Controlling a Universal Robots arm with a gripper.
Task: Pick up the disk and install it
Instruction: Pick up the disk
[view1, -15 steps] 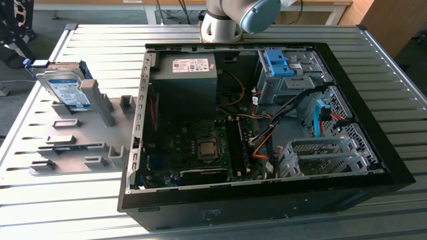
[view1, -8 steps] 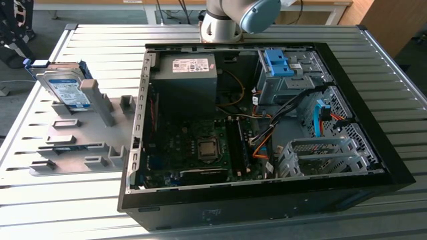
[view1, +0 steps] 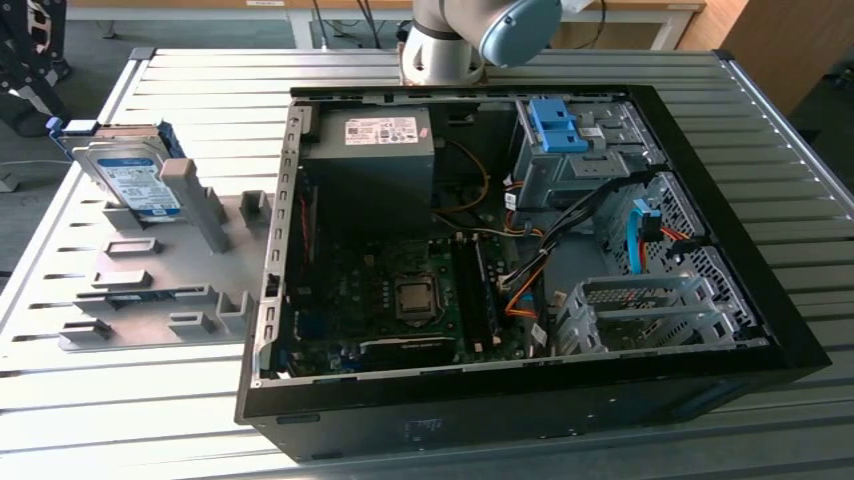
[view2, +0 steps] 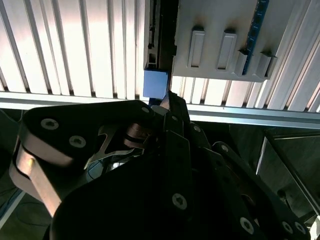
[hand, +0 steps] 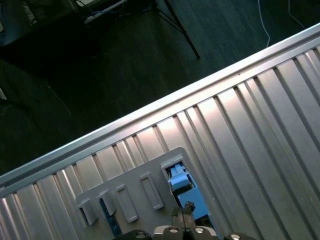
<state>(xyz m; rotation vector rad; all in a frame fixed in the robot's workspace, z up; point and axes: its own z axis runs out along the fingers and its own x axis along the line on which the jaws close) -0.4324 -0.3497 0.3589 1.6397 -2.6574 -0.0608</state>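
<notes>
Looking at the exterior view, you find the disk (view1: 128, 178) standing on edge, leaning in a slot at the far corner of the grey fixture (view1: 160, 290). It is on that view's left, well apart from the open case (view1: 534, 250). Propped like this, its upper edge is clear of the plate. I judge that is so fingers can come down over it instead of prying it off a flat surface. The fixture's other slots and blocks look shaped to hold parts upright in the same way.

Your gripper (hand: 183, 214) hangs over that corner. In both wrist views its tips are pressed together with nothing between them, and the disk's blue rail (view2: 155, 84) lies just beyond them. The disk is not yet grasped and not yet in the case.

The disk's face is silver metal under a white-and-blue label, framed in glossy blue plastic. The fixture is matte grey and blocky. The table (view1: 200, 90) is bright ribbed metal with long grooves. The case is black sheet metal holding a perforated grey cage (view1: 641, 310), and the gripper is black linkage studded with screw heads
</notes>
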